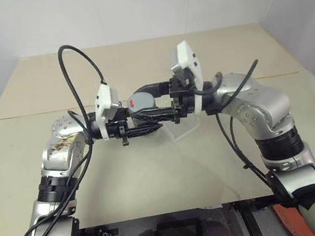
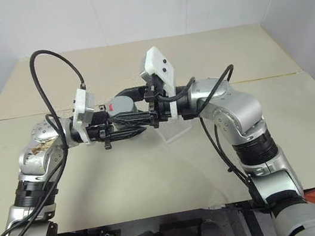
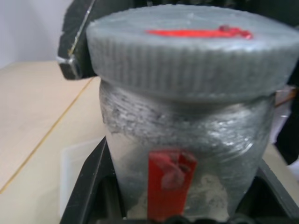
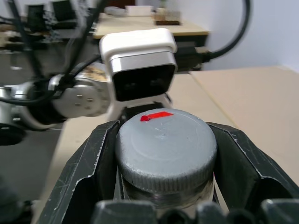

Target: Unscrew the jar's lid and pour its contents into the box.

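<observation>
The jar [image 3: 187, 140], a silvery-grey cylinder with a red-and-white label, is held above the table in the middle of the scene. My left gripper [image 3: 184, 205] is shut on the jar's body, one black finger [image 3: 88, 186] on each side. The ribbed grey lid [image 4: 166, 144] with its red mark sits on the jar, and my right gripper [image 4: 166, 161] is shut on the lid from the opposite side. From the head, the lid [image 1: 144, 102] shows between the two hands. The clear box [image 1: 179, 131] lies on the table just below and behind them. The contents are hidden.
The beige table [image 1: 155, 179] stretches wide around the hands, with a seam [image 1: 24, 116] running across it farther back. Black cables [image 1: 70, 66] loop up from both wrists. A white wall stands behind the table.
</observation>
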Tool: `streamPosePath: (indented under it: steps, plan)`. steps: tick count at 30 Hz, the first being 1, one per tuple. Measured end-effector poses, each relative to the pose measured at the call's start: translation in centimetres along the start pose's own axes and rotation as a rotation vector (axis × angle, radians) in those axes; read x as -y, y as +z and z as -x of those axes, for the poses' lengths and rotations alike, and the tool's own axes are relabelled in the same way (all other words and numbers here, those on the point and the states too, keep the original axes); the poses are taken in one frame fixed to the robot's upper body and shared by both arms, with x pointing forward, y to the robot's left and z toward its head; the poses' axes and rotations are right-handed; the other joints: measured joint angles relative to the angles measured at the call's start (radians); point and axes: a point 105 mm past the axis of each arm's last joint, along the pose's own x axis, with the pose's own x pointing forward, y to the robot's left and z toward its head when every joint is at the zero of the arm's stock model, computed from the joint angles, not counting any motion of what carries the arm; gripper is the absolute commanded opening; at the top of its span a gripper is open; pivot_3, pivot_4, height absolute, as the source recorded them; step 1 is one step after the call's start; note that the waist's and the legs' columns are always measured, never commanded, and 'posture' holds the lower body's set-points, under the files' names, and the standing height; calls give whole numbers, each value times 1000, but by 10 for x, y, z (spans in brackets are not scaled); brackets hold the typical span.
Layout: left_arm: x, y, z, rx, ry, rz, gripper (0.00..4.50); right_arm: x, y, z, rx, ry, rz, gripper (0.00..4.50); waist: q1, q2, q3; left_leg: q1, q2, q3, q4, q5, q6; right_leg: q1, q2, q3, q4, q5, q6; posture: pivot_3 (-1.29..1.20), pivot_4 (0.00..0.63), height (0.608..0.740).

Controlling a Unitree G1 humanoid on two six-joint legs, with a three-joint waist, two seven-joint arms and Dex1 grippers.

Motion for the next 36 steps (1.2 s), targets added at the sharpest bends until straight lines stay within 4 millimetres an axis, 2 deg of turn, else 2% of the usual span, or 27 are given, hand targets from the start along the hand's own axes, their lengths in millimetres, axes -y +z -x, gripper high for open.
streamPosePath:
  steps: [6,10,13,15,16,19,24,30,36]
  plan:
    - [25,18,-1,58,-194,-9,1985,-16,15,5,61,321,22,2752,0,0,0,0,0,0,0,0,0,0,0,0,0,0,0,0,150,740]
    - [33,25,-3,79,-250,-5,1985,-18,19,6,101,484,37,2752,-1,0,0,0,0,0,1,0,0,0,1,0,1,0,0,0,150,740]
    - [34,26,-3,80,-254,3,1985,-16,19,5,126,543,33,2752,-1,0,0,0,0,0,0,0,0,0,1,0,1,0,0,0,150,740]
    - [34,24,-1,75,-244,9,1985,-14,17,2,131,551,32,3456,-1,0,0,0,0,0,0,0,0,0,1,0,1,0,0,0,150,740]
    - [34,25,0,81,-243,12,1985,-13,17,1,131,552,34,3628,-1,0,0,0,0,0,0,0,-1,0,1,0,1,0,0,0,150,740]
    - [34,29,10,105,-228,1,1985,-3,10,6,108,495,20,4456,1,0,0,0,0,0,0,2,-3,0,1,0,0,0,0,0,150,740]
    - [32,26,15,98,-188,7,1985,1,10,12,128,374,43,4456,1,0,0,0,0,-1,0,3,-6,0,1,0,0,0,0,0,150,740]
    - [21,17,20,71,-89,22,1985,-1,2,36,78,162,44,4456,3,0,0,0,0,-1,0,3,-5,0,0,0,1,0,0,0,150,740]
    - [8,6,22,20,0,41,1985,-10,9,41,66,9,71,4456,-1,0,0,0,0,-1,0,2,-3,-1,0,0,1,0,0,0,150,740]
